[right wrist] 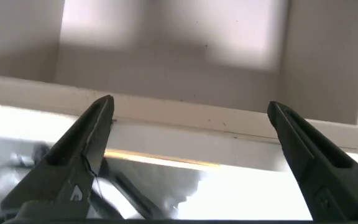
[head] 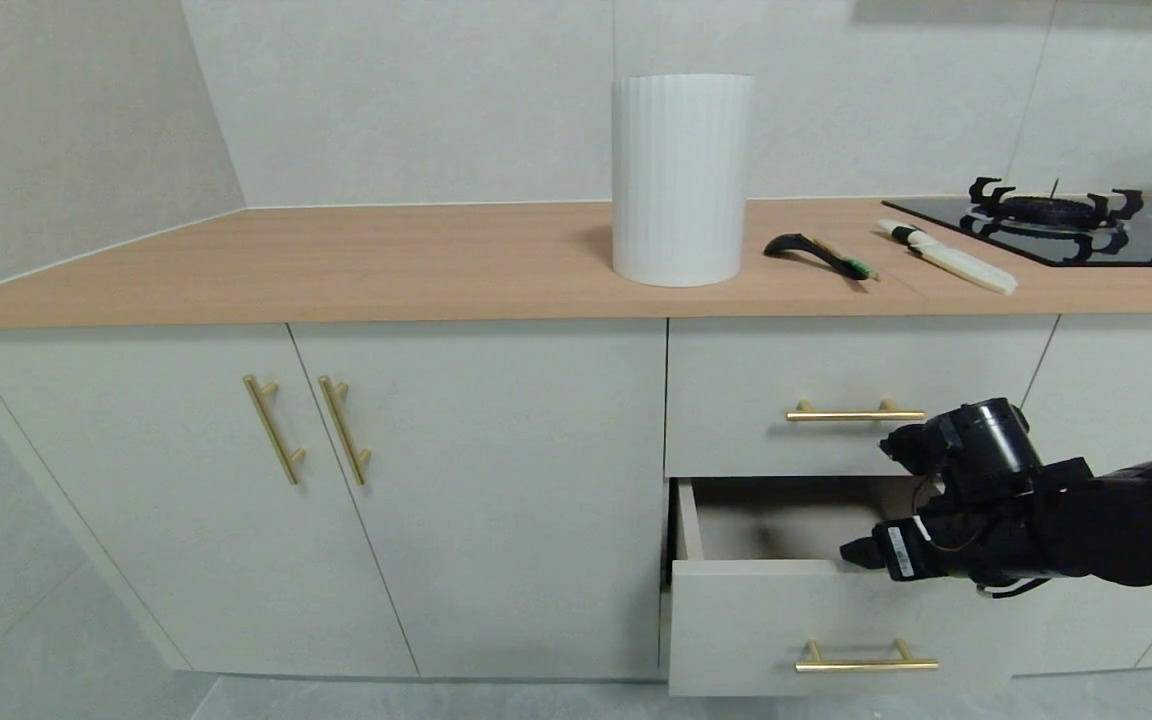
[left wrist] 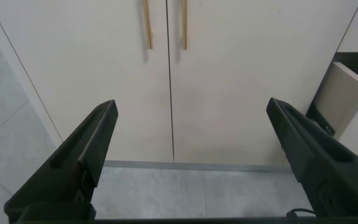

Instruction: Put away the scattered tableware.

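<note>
Tableware: a black spoon (head: 816, 252) and a pale long utensil (head: 948, 257) lie on the tabletop (head: 386, 265), above the drawer (head: 766, 620) and well apart from it; the two are near each other, not touching.
Drawer: the lower one of the pair, pulled partly out; neither utensil is in it.
Right end effector (head: 861, 550): at the drawer's top front edge with its fingers spread wide and nothing between them; I cannot tell whether it touches the panel.
Left end effector (left wrist: 191, 118): released and empty, low before the cupboard doors (left wrist: 166, 74) beside the drawer.
Other things: a white ribbed canister (head: 678, 180) and a hob (head: 1066, 225), both on the tabletop above the drawer.
Progress: I judge the drawer is only partly open and little else is done; both utensils remain to be picked up, placed inside and the drawer shut.
</note>
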`<state>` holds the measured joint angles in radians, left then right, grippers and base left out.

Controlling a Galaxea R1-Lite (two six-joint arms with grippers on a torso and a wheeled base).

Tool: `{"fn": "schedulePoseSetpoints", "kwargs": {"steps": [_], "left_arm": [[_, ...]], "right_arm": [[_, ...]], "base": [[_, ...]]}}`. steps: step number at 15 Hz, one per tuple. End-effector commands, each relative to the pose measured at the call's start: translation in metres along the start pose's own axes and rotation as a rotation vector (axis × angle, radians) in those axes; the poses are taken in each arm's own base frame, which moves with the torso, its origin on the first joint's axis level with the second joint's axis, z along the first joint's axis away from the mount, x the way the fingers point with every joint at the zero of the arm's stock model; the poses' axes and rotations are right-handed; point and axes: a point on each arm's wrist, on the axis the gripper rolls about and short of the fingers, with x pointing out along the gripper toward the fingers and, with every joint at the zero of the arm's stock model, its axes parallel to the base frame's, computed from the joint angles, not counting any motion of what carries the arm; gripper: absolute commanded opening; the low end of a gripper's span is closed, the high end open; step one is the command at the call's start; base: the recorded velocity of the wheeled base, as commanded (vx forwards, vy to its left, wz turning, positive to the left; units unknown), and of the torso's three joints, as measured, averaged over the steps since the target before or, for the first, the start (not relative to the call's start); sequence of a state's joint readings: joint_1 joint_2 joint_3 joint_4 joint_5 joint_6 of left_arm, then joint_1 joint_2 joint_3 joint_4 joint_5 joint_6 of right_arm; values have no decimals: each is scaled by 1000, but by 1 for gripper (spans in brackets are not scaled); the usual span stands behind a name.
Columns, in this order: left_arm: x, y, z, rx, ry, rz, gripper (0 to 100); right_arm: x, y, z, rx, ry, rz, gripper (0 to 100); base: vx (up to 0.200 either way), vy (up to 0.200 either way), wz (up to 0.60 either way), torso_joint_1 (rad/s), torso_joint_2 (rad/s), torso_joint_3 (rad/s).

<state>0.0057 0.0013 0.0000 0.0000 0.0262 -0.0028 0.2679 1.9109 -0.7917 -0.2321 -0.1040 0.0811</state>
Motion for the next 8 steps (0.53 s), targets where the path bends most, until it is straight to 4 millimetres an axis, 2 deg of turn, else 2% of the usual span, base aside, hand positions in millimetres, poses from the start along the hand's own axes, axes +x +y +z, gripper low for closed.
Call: {"fn": "schedulePoseSetpoints", "kwargs": {"steps": [1, 8], "left_arm": [[0, 0, 0, 0, 0, 2, 100], [0, 0, 0, 0, 0, 2, 100]], "right_arm": [[-8, 1, 2, -7, -22, 6, 100], [-25, 5, -8, -75, 108, 11, 100]], "base": [[0, 0, 0, 0, 0, 0], [0, 0, 0, 0, 0, 0]]}}
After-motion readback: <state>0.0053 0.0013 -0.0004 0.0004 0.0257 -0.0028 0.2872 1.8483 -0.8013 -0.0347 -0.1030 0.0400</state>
